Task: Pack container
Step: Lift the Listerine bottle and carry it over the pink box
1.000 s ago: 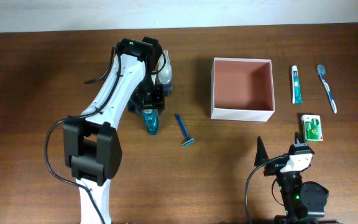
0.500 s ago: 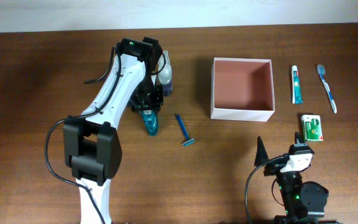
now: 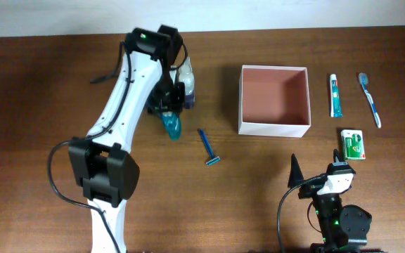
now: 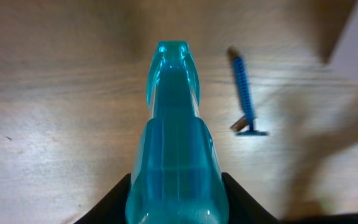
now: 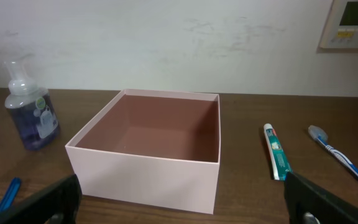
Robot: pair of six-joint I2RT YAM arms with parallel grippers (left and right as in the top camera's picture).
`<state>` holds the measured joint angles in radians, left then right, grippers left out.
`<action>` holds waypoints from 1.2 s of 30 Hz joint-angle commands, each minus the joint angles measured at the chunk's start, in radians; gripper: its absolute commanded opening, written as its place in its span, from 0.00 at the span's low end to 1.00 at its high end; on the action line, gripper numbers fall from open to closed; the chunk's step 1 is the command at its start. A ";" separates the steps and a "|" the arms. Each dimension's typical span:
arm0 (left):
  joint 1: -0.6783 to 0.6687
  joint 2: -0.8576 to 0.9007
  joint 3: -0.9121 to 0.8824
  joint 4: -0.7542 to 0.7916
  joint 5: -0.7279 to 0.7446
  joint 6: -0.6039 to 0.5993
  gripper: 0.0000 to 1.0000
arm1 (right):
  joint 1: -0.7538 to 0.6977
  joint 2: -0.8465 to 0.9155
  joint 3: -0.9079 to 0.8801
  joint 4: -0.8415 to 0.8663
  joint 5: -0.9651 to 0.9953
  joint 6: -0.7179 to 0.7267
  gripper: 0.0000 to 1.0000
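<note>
A: Starting big. Desk [image 3: 48,84]: where is the container [image 3: 273,95] sitting?
B: Right of centre, open top facing up, nothing showing inside. The left arm [image 3: 121,105] is reaching over the desk's left half, well apart from it.
A: Left hand [image 3: 169,112]?
B: Clamping a teal bottle [image 4: 174,143] by its wide end, narrow end pointing away from the wrist. It is hanging clear of the desk.
A: Right hand [image 3: 317,173]?
B: Sitting near the front edge, fingers spread apart, gripping nothing.
A: I am judging the step in hand as carrying the bottle over.
B: Agreeing. Be lifting high enough for the near wall and swinging wide of the pump bottle [image 3: 187,84] standing just beside the hand. The razor [image 3: 208,147] is lying between bottle and container, so be passing above it. Be releasing low, over the middle, sparing the thin walls.
A: Smaller items?
B: Toothpaste [image 3: 336,96], toothbrush [image 3: 370,100] and a green packet [image 3: 354,144] are lying right of the container.
</note>
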<state>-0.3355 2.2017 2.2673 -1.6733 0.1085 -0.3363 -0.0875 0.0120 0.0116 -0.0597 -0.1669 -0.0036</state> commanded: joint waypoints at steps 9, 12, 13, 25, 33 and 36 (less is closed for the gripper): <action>-0.002 -0.066 0.386 -0.014 0.092 0.002 0.27 | 0.009 -0.008 -0.006 -0.004 0.005 0.001 0.99; -0.002 -0.090 0.426 0.000 0.067 0.002 0.27 | 0.009 -0.008 -0.006 -0.004 0.005 0.001 0.99; -0.002 -0.093 0.454 0.012 0.068 0.001 0.27 | 0.009 -0.008 -0.006 -0.004 0.005 0.001 0.99; -0.073 -0.048 0.463 0.552 -0.039 0.040 0.28 | 0.009 -0.008 -0.006 -0.004 0.005 0.001 0.99; -0.150 0.106 0.463 0.719 -0.045 0.054 0.27 | 0.009 -0.008 -0.006 -0.004 0.005 0.001 0.99; -0.196 0.175 0.463 0.766 -0.046 0.122 0.27 | 0.009 -0.008 -0.006 -0.004 0.005 0.001 0.98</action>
<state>-0.4870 2.3299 2.7209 -0.9432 0.0696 -0.2901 -0.0875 0.0120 0.0116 -0.0597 -0.1669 -0.0036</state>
